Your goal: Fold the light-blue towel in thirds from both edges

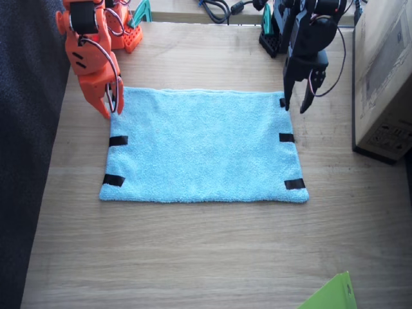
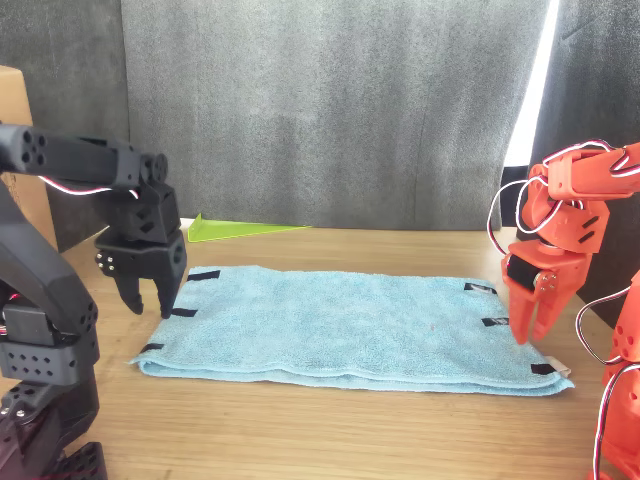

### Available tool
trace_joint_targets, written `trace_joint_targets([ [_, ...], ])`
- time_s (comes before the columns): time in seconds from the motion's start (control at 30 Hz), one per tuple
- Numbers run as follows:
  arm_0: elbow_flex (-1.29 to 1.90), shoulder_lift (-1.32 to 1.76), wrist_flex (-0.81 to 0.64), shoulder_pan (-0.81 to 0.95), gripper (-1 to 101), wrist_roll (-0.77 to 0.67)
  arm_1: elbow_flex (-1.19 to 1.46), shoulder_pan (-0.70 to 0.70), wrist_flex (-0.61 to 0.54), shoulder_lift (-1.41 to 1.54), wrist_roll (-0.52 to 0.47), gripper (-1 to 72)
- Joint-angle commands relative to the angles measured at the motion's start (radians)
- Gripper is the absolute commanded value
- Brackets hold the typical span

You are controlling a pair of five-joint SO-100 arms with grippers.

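The light-blue towel [image 1: 203,148] [image 2: 340,325] lies spread flat on the wooden table. Black tape strips mark its short edges: three show on each side [image 1: 118,140]. My orange right gripper [image 1: 111,107] [image 2: 530,328] hangs open, fingers pointing down, just above the towel's far corner on its side. My black left gripper [image 1: 297,103] [image 2: 150,296] is also open and hovers over the opposite far corner, beside the far tape strip. Neither gripper holds anything.
A cardboard box [image 1: 385,77] stands close to the towel's edge on the left arm's side. A lime-green sheet corner [image 1: 331,296] [image 2: 240,230] lies at the table's near edge in the fixed view. Cables [image 1: 215,8] lie behind the arm bases.
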Motion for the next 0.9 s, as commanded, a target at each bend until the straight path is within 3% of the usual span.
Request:
trace_joint_targets([
  [0.0,-0.041,0.005,0.018,0.017,22,0.023,-0.014,0.002,0.005,0.018,-0.006,14.8],
  [0.3,-0.061,-0.003,0.026,0.005,21,0.028,-0.018,-0.023,-0.002,0.017,-0.021,21.3],
  [0.87,-0.014,0.005,0.015,-0.003,21,0.029,-0.018,-0.023,-0.005,-0.041,-0.015,21.2],
])
